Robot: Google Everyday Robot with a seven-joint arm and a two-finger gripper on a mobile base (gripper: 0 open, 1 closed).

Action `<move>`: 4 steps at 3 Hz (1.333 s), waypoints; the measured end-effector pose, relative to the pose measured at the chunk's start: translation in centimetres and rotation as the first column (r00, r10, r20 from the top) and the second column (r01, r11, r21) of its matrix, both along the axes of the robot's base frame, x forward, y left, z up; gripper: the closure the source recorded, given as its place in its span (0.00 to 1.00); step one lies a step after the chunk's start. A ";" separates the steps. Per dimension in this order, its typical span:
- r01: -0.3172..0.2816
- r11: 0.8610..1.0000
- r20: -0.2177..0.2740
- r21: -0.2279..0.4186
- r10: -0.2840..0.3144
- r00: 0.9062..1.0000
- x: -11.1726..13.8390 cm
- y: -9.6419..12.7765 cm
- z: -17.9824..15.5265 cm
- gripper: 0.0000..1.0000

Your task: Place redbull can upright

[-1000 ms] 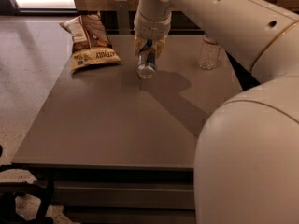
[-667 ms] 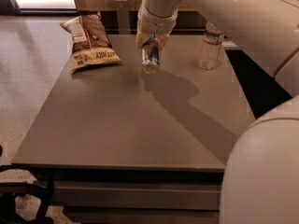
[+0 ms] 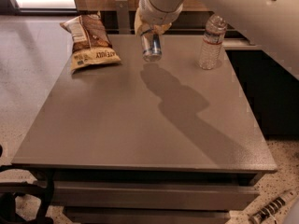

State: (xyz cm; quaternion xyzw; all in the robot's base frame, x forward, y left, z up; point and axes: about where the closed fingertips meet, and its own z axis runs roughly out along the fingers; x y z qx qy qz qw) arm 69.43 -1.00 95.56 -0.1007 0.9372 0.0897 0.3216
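Note:
The redbull can (image 3: pixel 152 47), slim, dark blue and silver with a silver end, hangs tilted in my gripper (image 3: pixel 150 31) at the back middle of the grey table (image 3: pixel 140 120). The gripper is shut on the can's upper part and holds it a little above the tabletop. The can's bottom end faces down toward the table and its shadow lies just below and to the right. The arm comes in from the upper right and hides the can's top.
A brown and white chip bag (image 3: pixel 91 45) lies at the back left of the table. A clear plastic water bottle (image 3: pixel 211 42) with a white cap stands at the back right. A dark cabinet stands to the right of the table.
The gripper has lifted the can and carried it a little up and back; the arm has drawn out of the lower right of the view.

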 end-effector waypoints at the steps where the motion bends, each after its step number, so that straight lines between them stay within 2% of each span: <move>1: -0.087 0.996 0.105 -0.028 0.089 0.990 0.1 0.8 1.1 1.00; 2: -0.158 0.985 0.161 -0.063 0.166 0.973 0.5 1.5 1.7 1.00; 3: -0.249 0.965 0.220 -0.084 0.262 0.940 0.9 1.8 2.0 1.00; 4: -0.338 0.937 0.282 -0.089 0.349 0.893 1.0 1.8 2.0 1.00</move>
